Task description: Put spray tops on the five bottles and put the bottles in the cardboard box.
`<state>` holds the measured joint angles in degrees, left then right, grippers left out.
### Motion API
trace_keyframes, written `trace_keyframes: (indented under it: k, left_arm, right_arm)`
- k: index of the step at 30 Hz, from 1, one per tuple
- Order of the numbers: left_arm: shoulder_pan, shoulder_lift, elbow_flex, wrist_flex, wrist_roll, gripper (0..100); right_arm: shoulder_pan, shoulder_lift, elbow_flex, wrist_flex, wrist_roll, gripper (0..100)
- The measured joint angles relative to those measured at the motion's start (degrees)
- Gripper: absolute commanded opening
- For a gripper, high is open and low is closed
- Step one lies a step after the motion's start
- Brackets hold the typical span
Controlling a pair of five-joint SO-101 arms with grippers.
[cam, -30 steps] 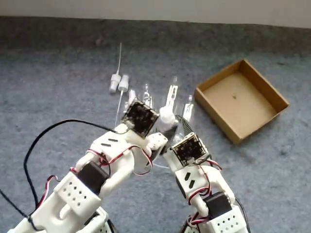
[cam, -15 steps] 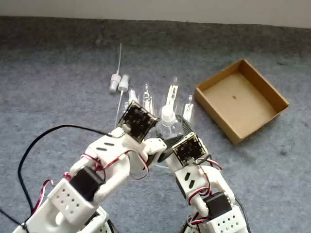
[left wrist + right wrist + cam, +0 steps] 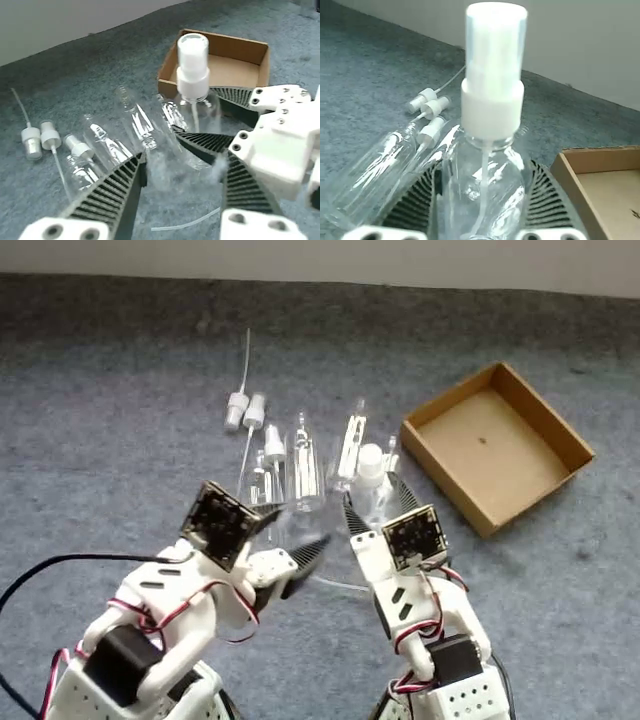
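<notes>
My right gripper [image 3: 374, 508] is shut on a clear bottle [image 3: 484, 186], held upright with a white spray top [image 3: 495, 65] on its neck. My left gripper [image 3: 300, 556] stands open just beside and short of that bottle [image 3: 194, 102], nothing between its fingers [image 3: 116, 196]. Four bare bottles [image 3: 301, 462] lie side by side on the grey carpet beyond both grippers. Two loose spray tops [image 3: 243, 410] with long tubes lie past them to the left. The cardboard box [image 3: 432, 462] sits open and empty at the right.
A thin loose dip tube [image 3: 340, 586] lies on the carpet between the two arms. A black cable [image 3: 60, 565] runs along the left arm. The carpet's far edge meets a pale wall [image 3: 320, 258].
My left gripper has let go of the spray top, opened and drawn back toward the near edge. The right gripper has carried the capped bottle a little right, toward the box.
</notes>
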<state>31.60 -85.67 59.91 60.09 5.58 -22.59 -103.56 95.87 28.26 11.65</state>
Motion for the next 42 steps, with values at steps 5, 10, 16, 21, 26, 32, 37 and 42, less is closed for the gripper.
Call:
trace_keyframes:
  k: [5, 10, 16, 21, 26, 32, 37, 42]
  left_arm:
    - [-6.33, -4.40, 0.00, 3.96, 0.00, 4]
    - [-9.41, -10.02, 0.00, 7.65, 0.00, 1]
    - [-16.70, -17.67, 2.37, 11.43, 0.00, 1]
    - [-22.07, -18.46, 7.74, 11.69, 0.00, 1]
    - [-25.14, -18.55, 12.22, 11.69, 0.00, 1]
    - [-30.07, -18.55, 16.44, 11.69, 0.00, 1]
    - [-32.35, -18.55, 19.34, 11.69, 0.00, 1]
    - [-32.53, -18.55, 21.45, 11.69, 0.00, 1]
  right_arm:
    - [3.87, -0.70, -0.35, 2.90, -0.18, 6.7]
    - [7.38, 0.00, -8.00, 10.11, -0.18, 6.7]
    - [9.41, 0.00, -18.81, 14.33, -0.18, 6.7]
    - [9.23, 2.37, -27.78, 18.73, -0.18, 6.7]
    - [11.16, 13.63, -33.93, 16.53, -0.09, 6.7]
    - [18.99, 30.59, -34.29, 2.81, -0.18, 6.7]
    - [22.07, 44.22, -34.29, -8.88, -0.18, 6.7]
    - [24.70, 56.79, -34.29, -21.10, -0.18, 6.7]
